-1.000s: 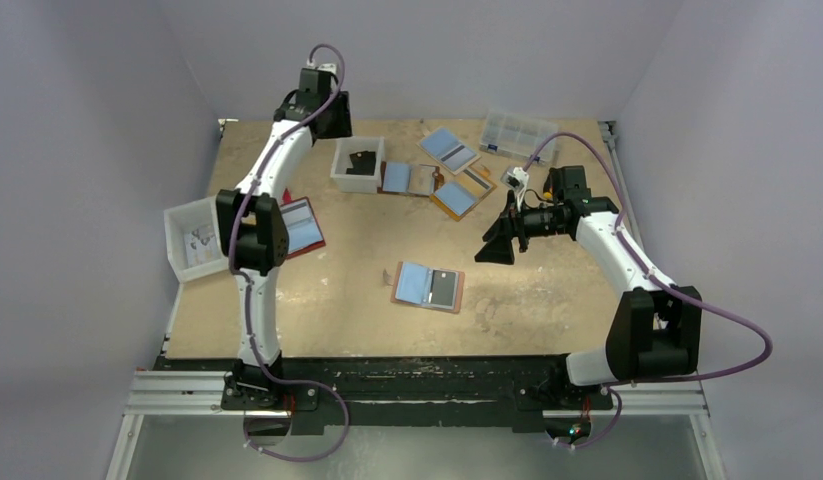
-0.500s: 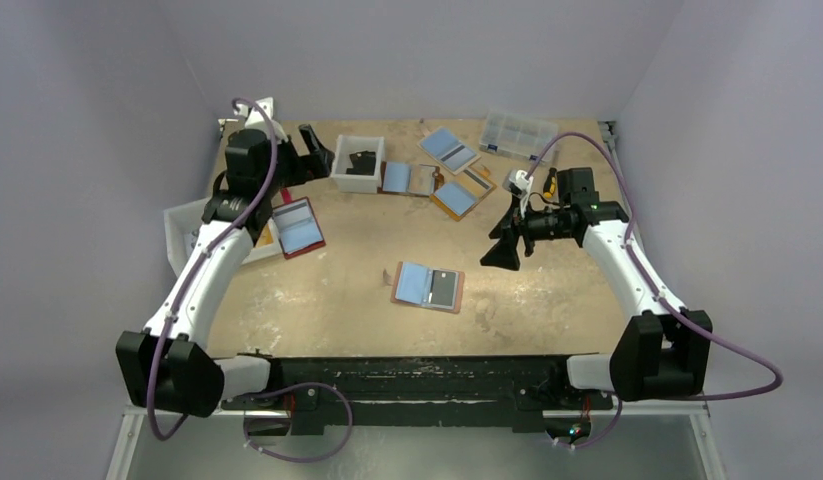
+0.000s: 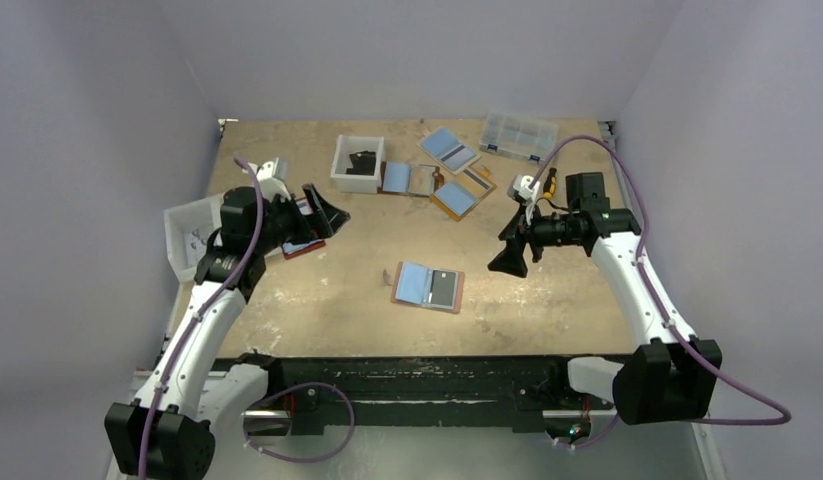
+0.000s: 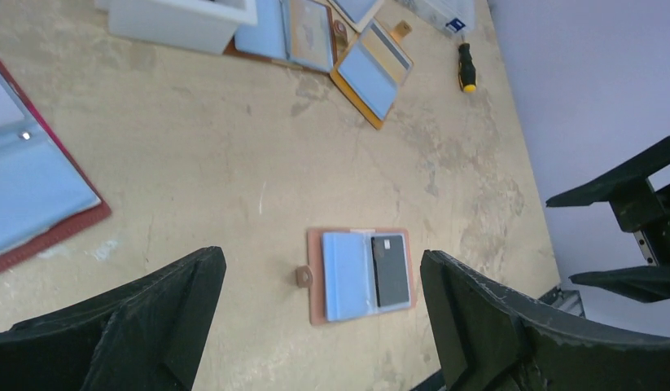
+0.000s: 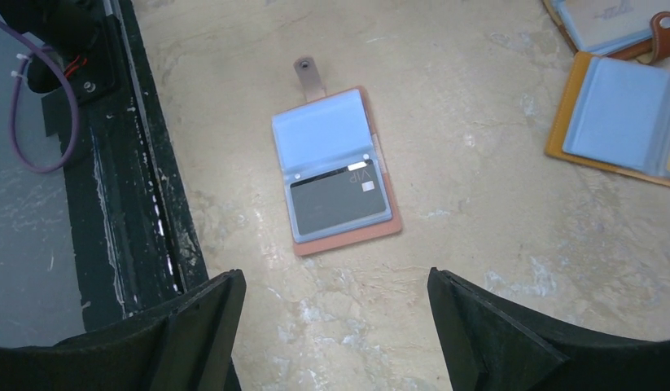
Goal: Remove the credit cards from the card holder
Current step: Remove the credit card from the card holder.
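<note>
Card holder, slim tan-brown leather-like bifold, lies open and flat on the counter, mid-width, nearer the front rail than the back wall. One credit card shows in its pockets: bare light blue sleeve in the left half, dark grey card in the right half. The snap tab sticks out on the holder's left side.

The counter is a worn tan board, scuffed and blotchy, boxed in by pale lilac walls on three sides. A black metal rail runs along the near edge.

Bare board shows on every side of the holder. The clutter sits toward the far edge:
- white square bin
- tan wallet
- orange wallet
- clear compartment box
- black-and-yellow screwdriver

A second white bin overhangs the left edge. A dark red wallet lies beside it (partly hidden under the left arm).

Left gripper hangs above the board, left of and beyond the holder, jaws spread wide, holding nothing. Right gripper hangs to the right of the holder, jaws spread wide, holding nothing. Both are well apart from the holder.
</note>
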`<move>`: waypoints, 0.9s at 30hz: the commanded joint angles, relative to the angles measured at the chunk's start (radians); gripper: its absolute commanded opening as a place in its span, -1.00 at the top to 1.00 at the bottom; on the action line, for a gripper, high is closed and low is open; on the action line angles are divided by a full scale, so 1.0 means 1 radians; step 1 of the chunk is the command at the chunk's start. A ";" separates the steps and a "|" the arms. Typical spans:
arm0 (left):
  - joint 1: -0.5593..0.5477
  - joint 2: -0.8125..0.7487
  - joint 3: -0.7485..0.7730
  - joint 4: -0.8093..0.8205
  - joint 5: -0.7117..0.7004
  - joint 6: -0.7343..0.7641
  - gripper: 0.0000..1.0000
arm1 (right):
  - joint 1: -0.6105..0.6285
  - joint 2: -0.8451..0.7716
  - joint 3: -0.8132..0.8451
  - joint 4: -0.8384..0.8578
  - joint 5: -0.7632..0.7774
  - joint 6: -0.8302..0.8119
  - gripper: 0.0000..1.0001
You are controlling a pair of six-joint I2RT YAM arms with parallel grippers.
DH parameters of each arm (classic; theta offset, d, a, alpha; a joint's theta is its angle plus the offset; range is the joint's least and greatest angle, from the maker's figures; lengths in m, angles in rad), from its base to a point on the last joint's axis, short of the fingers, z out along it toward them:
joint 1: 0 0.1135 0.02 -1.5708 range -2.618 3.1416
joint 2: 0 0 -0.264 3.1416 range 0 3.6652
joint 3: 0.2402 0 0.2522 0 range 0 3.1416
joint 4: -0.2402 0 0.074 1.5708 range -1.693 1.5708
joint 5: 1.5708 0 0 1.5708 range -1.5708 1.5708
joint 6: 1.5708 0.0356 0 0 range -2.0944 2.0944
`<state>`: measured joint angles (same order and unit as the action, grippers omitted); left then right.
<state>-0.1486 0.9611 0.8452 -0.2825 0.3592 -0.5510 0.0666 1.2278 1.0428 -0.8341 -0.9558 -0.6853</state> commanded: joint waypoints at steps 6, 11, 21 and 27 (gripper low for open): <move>0.003 -0.155 -0.139 -0.012 0.027 -0.141 -0.97 | -0.042 -0.085 -0.015 -0.058 0.014 -0.037 -0.85; 0.003 -0.174 -0.150 -0.045 0.015 -0.161 -0.98 | -0.078 -0.090 -0.001 -0.079 0.011 -0.044 -0.85; 0.003 -0.147 -0.154 -0.103 0.105 -0.107 -0.98 | -0.160 -0.064 0.017 -0.123 0.026 -0.070 -0.85; 0.003 -0.134 -0.147 -0.145 0.138 -0.071 -0.97 | -0.203 -0.026 0.046 -0.168 0.034 -0.093 -0.86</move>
<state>-0.1486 0.8223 0.6888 -0.3996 0.4522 -0.6643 -0.1078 1.1847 1.0393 -0.9596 -0.9306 -0.7444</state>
